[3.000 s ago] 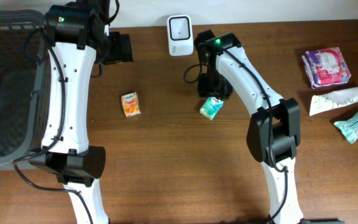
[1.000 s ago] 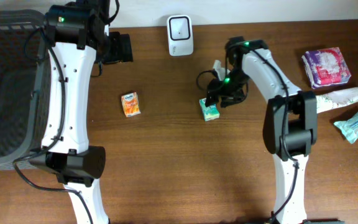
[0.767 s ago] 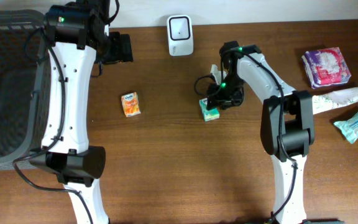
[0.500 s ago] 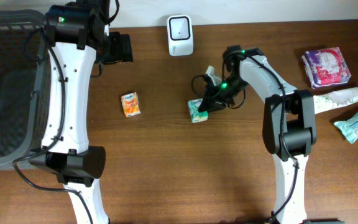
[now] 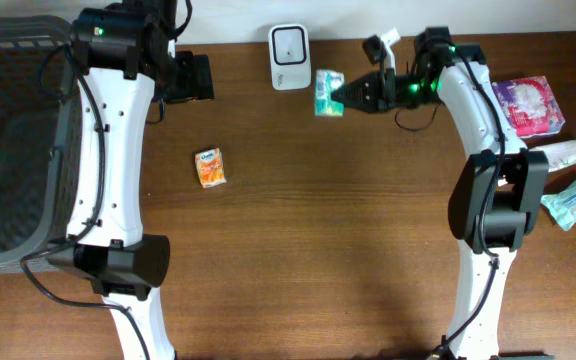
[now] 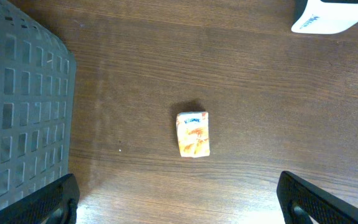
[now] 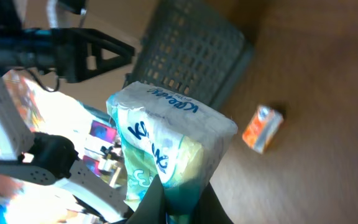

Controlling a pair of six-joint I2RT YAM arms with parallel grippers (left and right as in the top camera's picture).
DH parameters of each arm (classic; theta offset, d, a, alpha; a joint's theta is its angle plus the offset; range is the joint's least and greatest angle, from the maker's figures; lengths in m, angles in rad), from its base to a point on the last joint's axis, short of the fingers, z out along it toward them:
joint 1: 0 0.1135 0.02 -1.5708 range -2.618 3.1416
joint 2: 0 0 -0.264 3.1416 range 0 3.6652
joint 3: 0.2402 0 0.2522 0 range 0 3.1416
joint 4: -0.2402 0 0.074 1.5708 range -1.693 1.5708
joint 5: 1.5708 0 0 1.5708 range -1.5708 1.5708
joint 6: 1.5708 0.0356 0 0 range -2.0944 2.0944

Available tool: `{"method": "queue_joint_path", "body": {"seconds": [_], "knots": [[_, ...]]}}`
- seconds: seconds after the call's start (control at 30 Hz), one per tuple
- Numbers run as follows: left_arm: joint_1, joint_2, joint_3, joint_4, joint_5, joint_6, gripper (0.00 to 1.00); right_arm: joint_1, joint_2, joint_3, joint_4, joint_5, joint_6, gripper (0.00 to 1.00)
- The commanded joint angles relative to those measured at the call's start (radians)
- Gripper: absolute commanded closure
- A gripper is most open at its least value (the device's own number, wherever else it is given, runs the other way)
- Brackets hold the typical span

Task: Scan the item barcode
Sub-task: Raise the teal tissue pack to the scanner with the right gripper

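Note:
A green tissue pack point(image 5: 328, 92) hangs in the air just right of the white barcode scanner point(image 5: 289, 44) at the table's back edge. My right gripper point(image 5: 341, 97) is shut on its lower end, reaching in from the right. In the right wrist view the pack point(image 7: 166, 143) fills the centre, pinched between the dark fingers point(image 7: 148, 205). My left gripper point(image 6: 182, 202) stands wide open and empty, high above an orange tissue pack point(image 6: 193, 134) that lies flat on the table point(image 5: 210, 167).
A grey mesh basket point(image 5: 8, 150) fills the far left. At the right edge lie a purple pack point(image 5: 524, 107), a white tube point(image 5: 543, 158) and a teal wipes pack point(image 5: 573, 200). The scanner's corner point(image 6: 331, 15) shows in the left wrist view.
My right gripper shut on the green pack on the table, lifted it and carried it back and up beside the scanner. The left arm has not moved.

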Motion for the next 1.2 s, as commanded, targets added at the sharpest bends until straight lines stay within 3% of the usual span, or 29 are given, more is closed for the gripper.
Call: {"method": "queue_joint_path", "body": {"seconds": [0.0,0.1,0.77,0.8,0.83,0.9,0.97,1.03,1.13,1.17], "knots": [[0.002,-0.008,0.011,0.001,0.0,-0.006,0.01,0.038,-0.021,0.08,0.012,-0.047,-0.052,0.96],[0.002,-0.008,0.011,0.001,0.0,-0.006,0.01,0.07,-0.025,0.091,0.016,-0.047,-0.101,0.96],[0.002,-0.008,0.011,0.001,0.0,-0.006,0.01,0.113,-0.025,0.091,0.008,0.006,-0.08,0.96],[0.002,-0.008,0.011,0.001,0.0,-0.006,0.01,0.119,-0.025,0.091,0.012,0.106,-0.034,0.96],[0.002,-0.008,0.011,0.001,0.0,-0.006,0.01,0.132,-0.025,0.091,0.036,0.337,0.103,0.96],[0.002,-0.008,0.011,0.001,0.0,-0.006,0.01,0.178,-0.025,0.091,0.072,0.942,0.436,0.96],[0.002,-0.008,0.011,0.001,0.0,-0.006,0.01,0.236,-0.025,0.091,0.08,1.405,0.526,0.96],[0.002,-0.008,0.011,0.001,0.0,-0.006,0.01,0.285,-0.024,0.091,0.161,1.682,0.486,0.96],[0.002,-0.008,0.011,0.001,0.0,-0.006,0.01,0.357,-0.013,0.09,0.446,1.81,0.132,0.96],[0.002,-0.008,0.011,0.001,0.0,-0.006,0.01,0.366,-0.007,0.09,0.517,1.837,0.074,0.96]]}}
